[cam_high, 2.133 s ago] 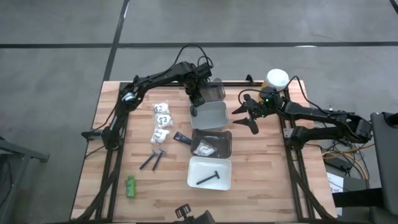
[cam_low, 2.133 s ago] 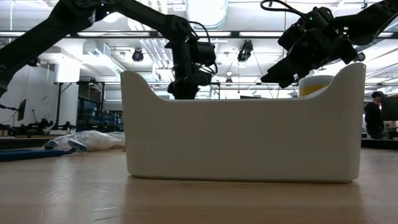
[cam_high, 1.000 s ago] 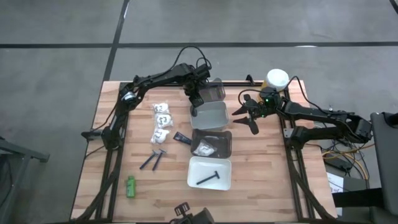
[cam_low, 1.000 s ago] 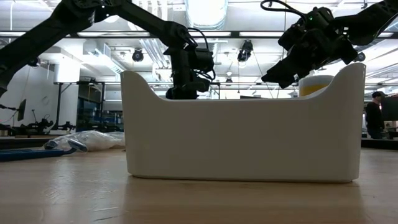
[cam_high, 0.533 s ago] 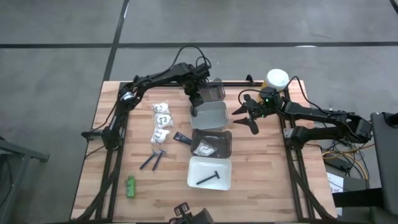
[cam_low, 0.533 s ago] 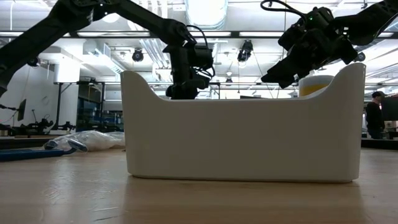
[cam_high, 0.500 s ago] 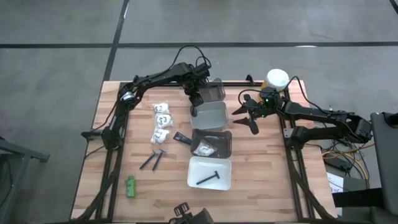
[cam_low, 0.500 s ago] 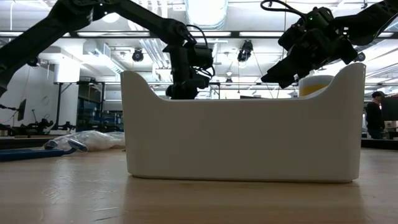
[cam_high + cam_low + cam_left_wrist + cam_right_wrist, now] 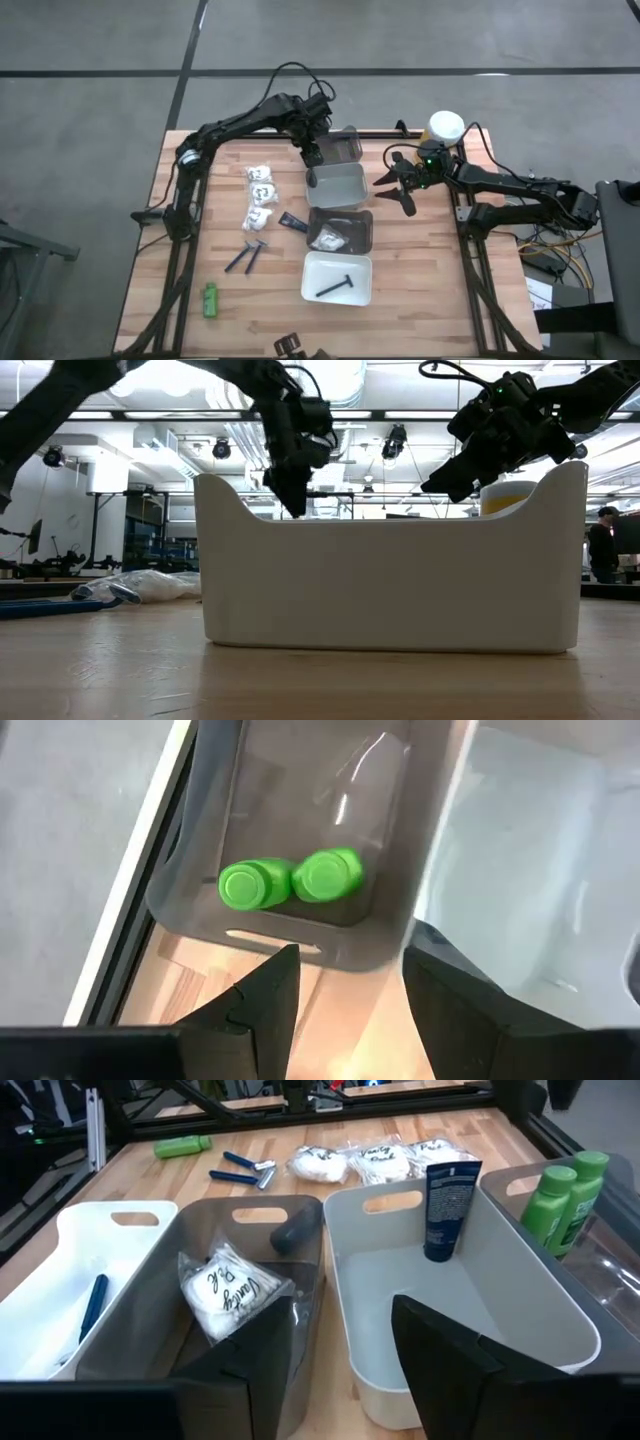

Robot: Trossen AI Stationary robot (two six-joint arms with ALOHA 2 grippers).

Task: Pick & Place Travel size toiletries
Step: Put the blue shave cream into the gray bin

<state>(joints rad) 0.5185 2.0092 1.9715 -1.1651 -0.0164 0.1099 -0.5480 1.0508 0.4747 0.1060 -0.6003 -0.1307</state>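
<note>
Hovering over the far grey tray (image 9: pixel 343 148), the left end effector (image 9: pixel 312 155) has its fingers spread with nothing between them; two green bottles (image 9: pixel 290 880) stand side by side in that tray. The right end effector (image 9: pixel 396 186) hangs beside the light tray (image 9: pixel 337 186), fingers apart and empty, with bare surface (image 9: pixel 420 270) under it. A blue tube (image 9: pixel 450 1208) leans on that tray's wall, print too small to read. One packet (image 9: pixel 232 1292) with cursive writing I can't make out sits in the dark tray (image 9: pixel 341 230). Three packets (image 9: pixel 261 193), two razors (image 9: pixel 247 256) and a green bottle (image 9: pixel 210 299) lie loose on the left.
</note>
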